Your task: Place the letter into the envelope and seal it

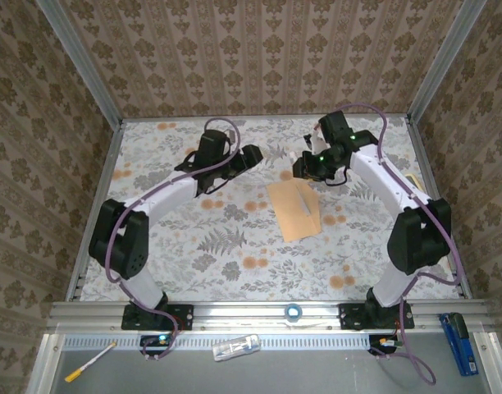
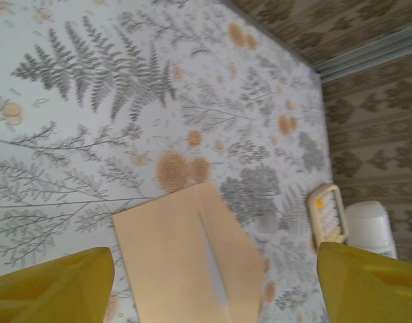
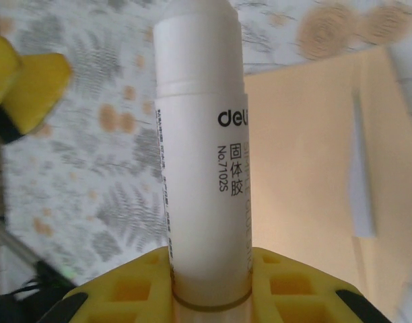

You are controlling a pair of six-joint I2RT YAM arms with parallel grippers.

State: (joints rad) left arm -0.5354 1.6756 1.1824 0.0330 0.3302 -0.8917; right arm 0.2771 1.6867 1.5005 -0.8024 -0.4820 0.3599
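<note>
Envelope (image 1: 296, 210), plain tan, lies flat on the floral tablecloth (image 1: 193, 246) near the table's middle, its far edge just below the two grippers. A thin pale sliver (image 2: 213, 262) runs along its face. Whether that is the letter's edge cannot be told, and no more of a letter can be made out.

At left, the left gripper (image 1: 250, 156) hangs just beside the envelope's far left corner, touching nothing. In its wrist view the yellow fingers (image 2: 54, 282) stand wide apart, cut off by the lower edge, with the envelope's lower part cropped there too.

Further right, the right gripper (image 1: 313, 168) is clamped on a white glue stick (image 3: 202, 155) standing upright between its yellow pads. The label reads "deli" with the last letter curving away, then "No.7102S" and "固体胶". The fine print down the tube's left side is too blurred to read.

At far right, a pale yellow calculator (image 2: 329, 214) with white keys lies beside a white cylinder (image 2: 371, 225), both partly hidden behind a finger.
</note>
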